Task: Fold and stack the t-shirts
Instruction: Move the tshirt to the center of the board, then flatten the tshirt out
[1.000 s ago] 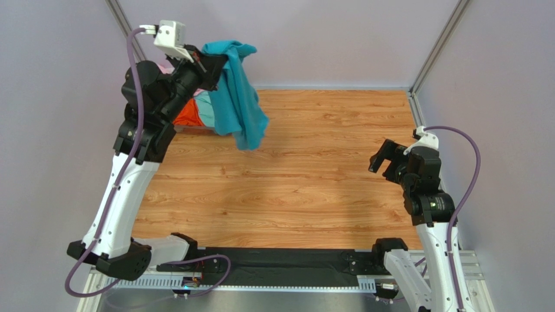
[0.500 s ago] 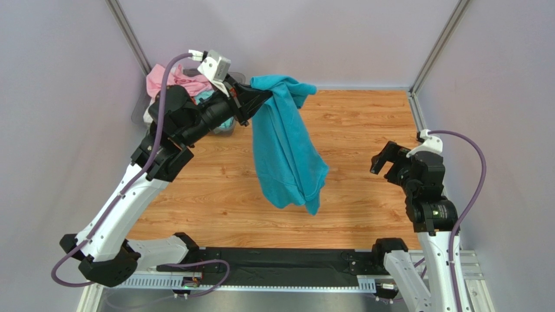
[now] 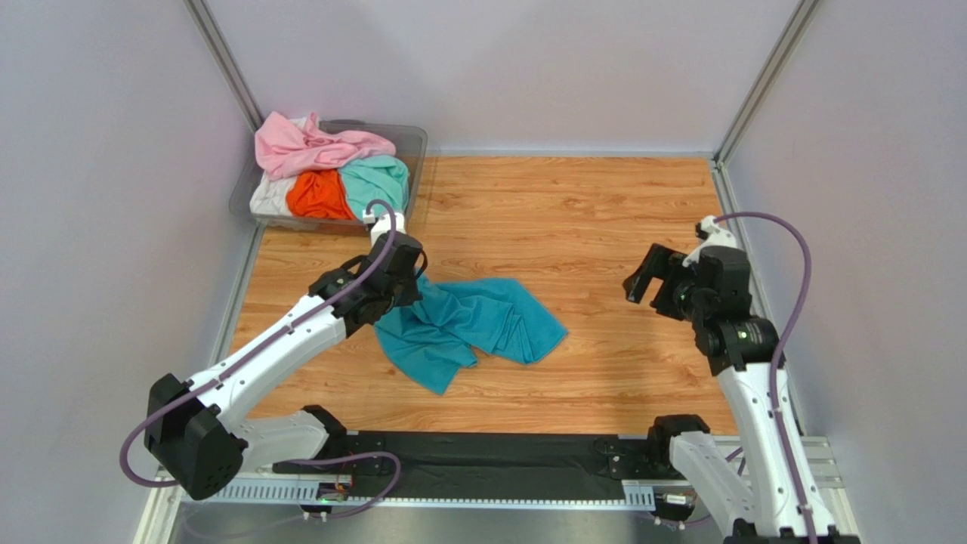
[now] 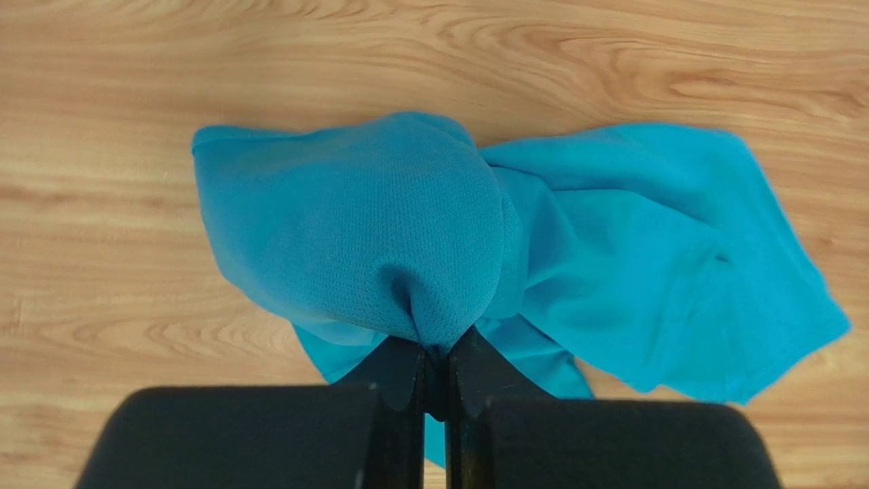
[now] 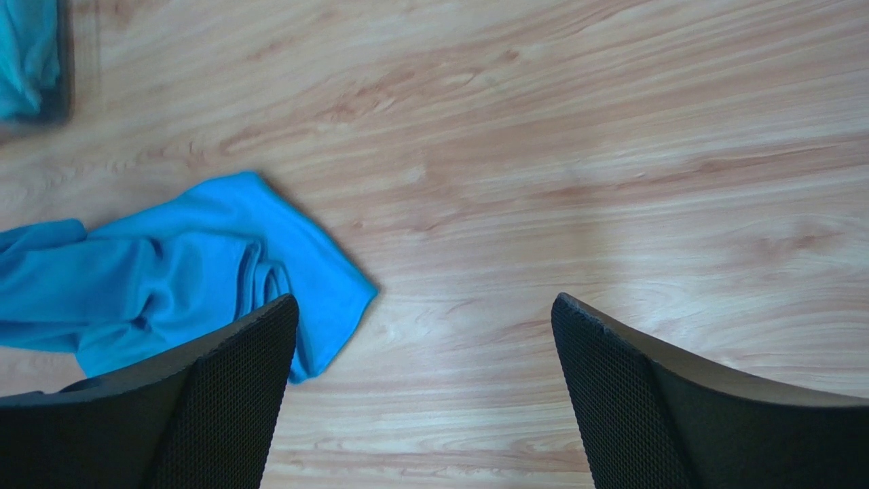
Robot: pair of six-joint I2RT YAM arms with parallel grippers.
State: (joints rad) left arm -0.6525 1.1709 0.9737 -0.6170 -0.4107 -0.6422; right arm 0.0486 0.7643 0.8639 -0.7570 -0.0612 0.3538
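Teal t-shirt (image 3: pixel 477 329) crumpled on your counter (image 3: pixel 590 215)
Your left tool (image 4: pixel 437 372) grips its fabric; your right tool (image 5: pixel 423 301) stands open

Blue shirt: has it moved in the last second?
Yes. The teal-blue t-shirt hung in the air by the clear tub at the back left; now it lies crumpled on the table, nearer the front, still pinched by the left claw.

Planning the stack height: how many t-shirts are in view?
5: teal-blue one on the table; pink, orange, mint, white ones heaped in the tub. Others may hide beneath.
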